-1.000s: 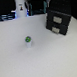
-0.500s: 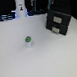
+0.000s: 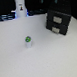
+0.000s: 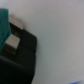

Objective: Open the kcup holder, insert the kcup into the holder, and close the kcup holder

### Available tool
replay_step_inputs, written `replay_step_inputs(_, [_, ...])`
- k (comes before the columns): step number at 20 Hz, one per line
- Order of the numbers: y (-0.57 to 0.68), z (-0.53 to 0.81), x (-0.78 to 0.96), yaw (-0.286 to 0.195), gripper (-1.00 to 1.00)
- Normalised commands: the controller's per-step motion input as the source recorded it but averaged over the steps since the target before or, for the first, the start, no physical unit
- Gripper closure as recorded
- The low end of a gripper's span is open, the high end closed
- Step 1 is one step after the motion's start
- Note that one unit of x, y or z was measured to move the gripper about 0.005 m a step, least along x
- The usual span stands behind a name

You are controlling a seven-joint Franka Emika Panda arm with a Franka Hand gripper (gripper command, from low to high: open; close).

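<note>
The kcup [image 3: 28,40], a tiny round cup with a green top and whitish sides, stands upright and alone on the white table [image 3: 47,61]. It sits well apart from the kcup holder [image 3: 59,21] and toward the exterior view's left of it. It does not show in the wrist view, so it lies outside what the tool's camera sees and nothing is touching it.

The kcup holder, a black boxy unit with pale rectangular slots on its front, sits on the table at the exterior view's right. The same black box [image 4: 20,60] fills one corner of the wrist view, its pale slots [image 4: 12,41] blurred, which puts the tool's camera far nearer the holder than the cup. The drawer looks shut in the exterior view.

The gripper's teal fingers can be made out apart at the top of the exterior view, so the jaws look open.

A white bottle-shaped object [image 3: 20,7] stands at the table's far edge, beyond the cup.
</note>
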Motion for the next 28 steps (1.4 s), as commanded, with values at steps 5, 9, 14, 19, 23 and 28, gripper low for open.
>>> replay_step_inputs(5, [0.7,0.0,-0.15,-0.174,-1.0])
replay_step_inputs(9, [0.62,-0.05,-0.04,-0.161,-1.0])
replay_step_inputs(14, [0.54,-0.18,0.01,-0.151,-1.0])
replay_step_inputs(19, [0.52,-0.25,0.02,-0.144,-1.0])
replay_step_inputs(23, [0.5,-0.27,0.01,-0.139,-1.0])
replay_step_inputs(28, [0.39,-0.32,0.0,-0.115,-1.0])
